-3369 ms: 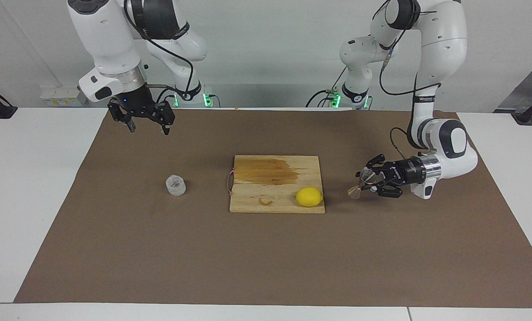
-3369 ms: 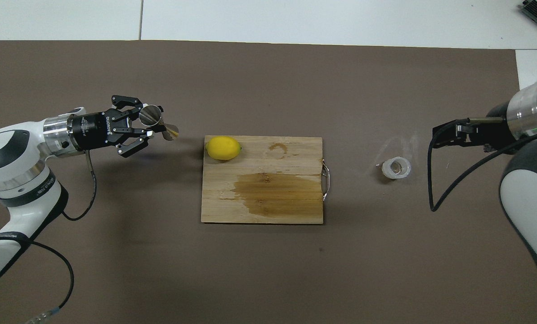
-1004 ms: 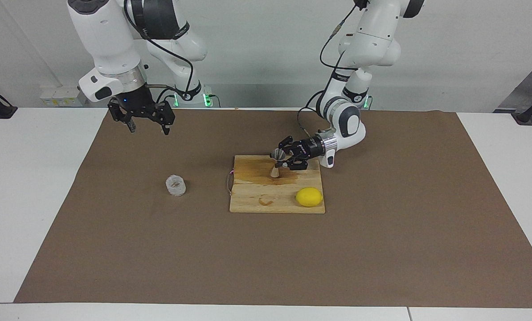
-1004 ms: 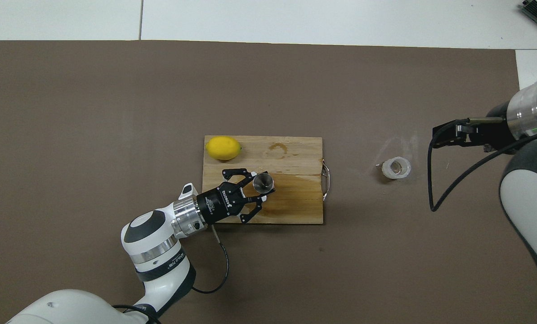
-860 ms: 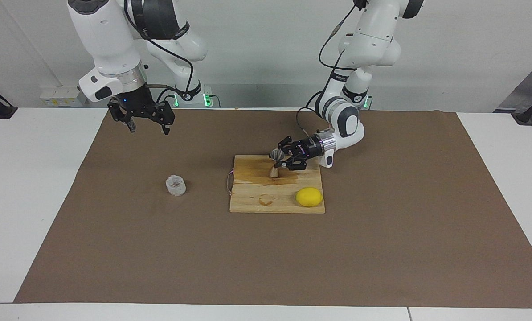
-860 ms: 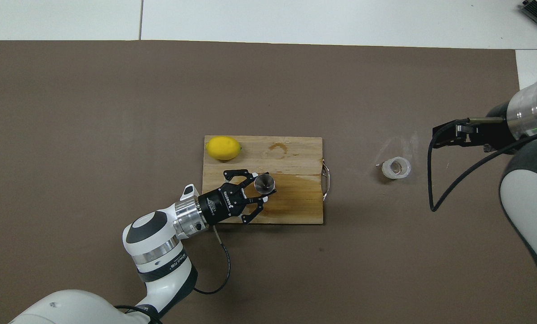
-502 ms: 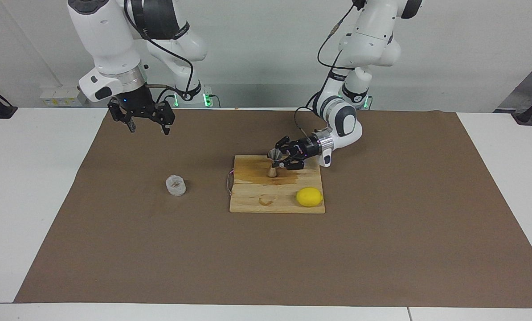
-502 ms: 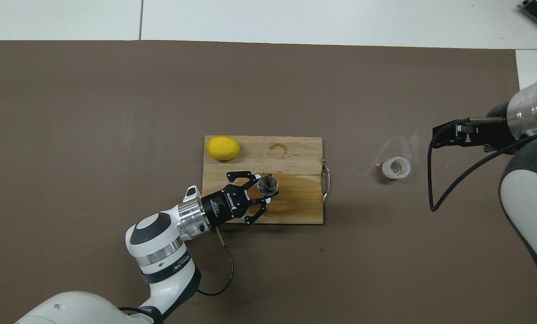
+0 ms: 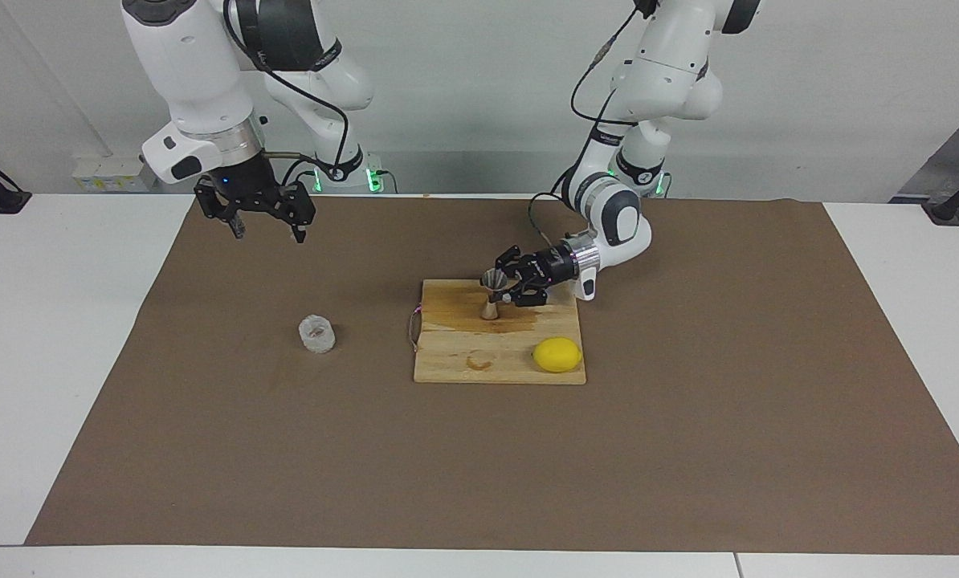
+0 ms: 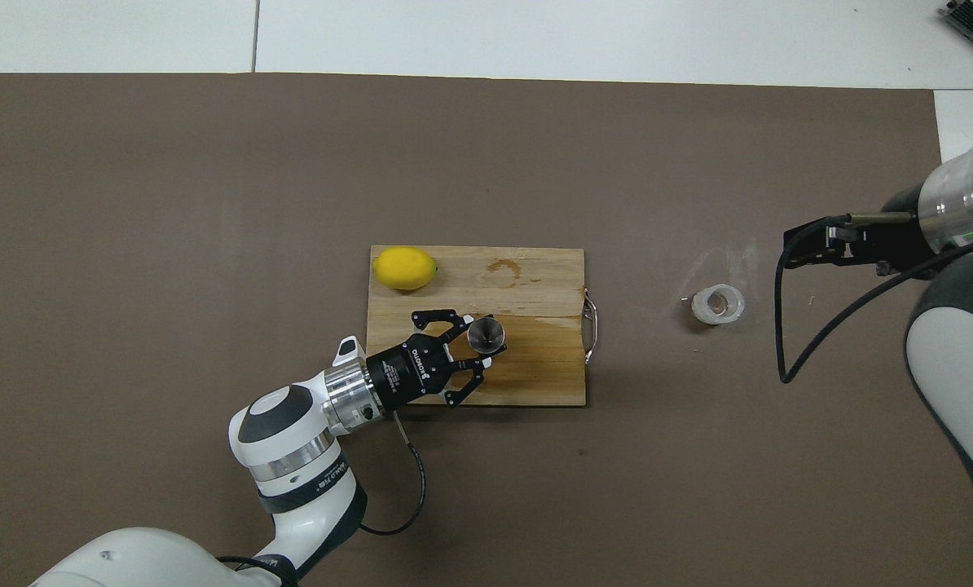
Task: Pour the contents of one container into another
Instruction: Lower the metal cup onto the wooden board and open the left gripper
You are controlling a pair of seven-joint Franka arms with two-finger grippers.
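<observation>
I see white table (image 9: 62, 321) under brown mat (image 9: 688, 449), white wall above. Count: one cutting board (image 9: 479, 369), stained; one lemon (image 9: 557, 354) at board's 4 o'clock in facing view; one jigger (image 9: 492, 294) upright over stain, pinched in left gripper (image 9: 502, 291); one textured cup (image 9: 316, 334) on mat toward right arm's end. Right gripper (image 9: 264, 230) hovers spread, empty, over mat.

Wooden cutting board (image 9: 455, 368) on brown mat (image 9: 479, 466); lemon (image 9: 557, 355) on board.
</observation>
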